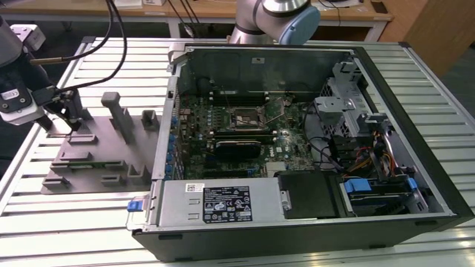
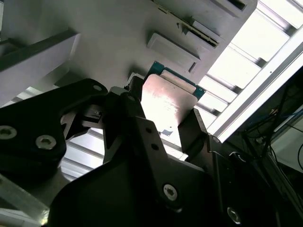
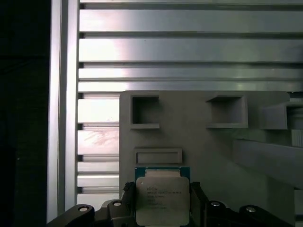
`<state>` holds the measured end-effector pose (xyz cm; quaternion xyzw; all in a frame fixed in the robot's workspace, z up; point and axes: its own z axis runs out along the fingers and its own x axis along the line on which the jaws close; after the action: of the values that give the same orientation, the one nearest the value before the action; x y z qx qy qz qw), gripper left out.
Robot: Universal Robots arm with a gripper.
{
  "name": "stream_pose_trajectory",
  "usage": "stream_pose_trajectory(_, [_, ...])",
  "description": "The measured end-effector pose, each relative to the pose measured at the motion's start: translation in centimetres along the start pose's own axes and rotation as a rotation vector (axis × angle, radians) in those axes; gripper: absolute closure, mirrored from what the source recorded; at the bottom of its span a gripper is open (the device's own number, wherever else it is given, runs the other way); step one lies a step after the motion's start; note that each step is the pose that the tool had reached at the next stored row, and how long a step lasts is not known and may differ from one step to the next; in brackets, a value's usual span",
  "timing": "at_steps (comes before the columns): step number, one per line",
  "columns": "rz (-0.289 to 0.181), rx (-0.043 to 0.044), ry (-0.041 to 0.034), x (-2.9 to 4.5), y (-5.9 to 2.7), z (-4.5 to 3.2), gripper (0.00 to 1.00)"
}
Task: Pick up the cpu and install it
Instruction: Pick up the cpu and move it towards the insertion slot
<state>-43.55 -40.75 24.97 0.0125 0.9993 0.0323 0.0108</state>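
The cpu [image 3: 162, 198] is a flat square chip with a silver top and a green rim, and it sits between my gripper's dark fingers [image 3: 129, 191] in both wrist views. Its shiny top [image 2: 165, 101] catches the light. My gripper [image 1: 73, 127] is low over the far corner of the grey fixture plate [image 1: 97, 161], at the exterior view's left. The fingers press against two opposite edges of the chip, so the gripper [image 2: 163, 111] is shut on it. The chip hangs above the plate.
The open computer case [image 1: 297, 139] lies at the exterior view's right, with the motherboard socket [image 1: 247, 118] open inside and a black heatsink block [image 1: 237, 149] just in front of it. Grey posts [image 1: 115, 114] stand on the fixture plate. Slatted aluminium tabletop [image 3: 189, 47] surrounds everything.
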Motion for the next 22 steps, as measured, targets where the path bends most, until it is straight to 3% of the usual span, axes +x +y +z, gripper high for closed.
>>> stream_pose_trajectory(22, [0.0,-0.0001,-0.0001,-0.08,0.25,-3.1,0.45])
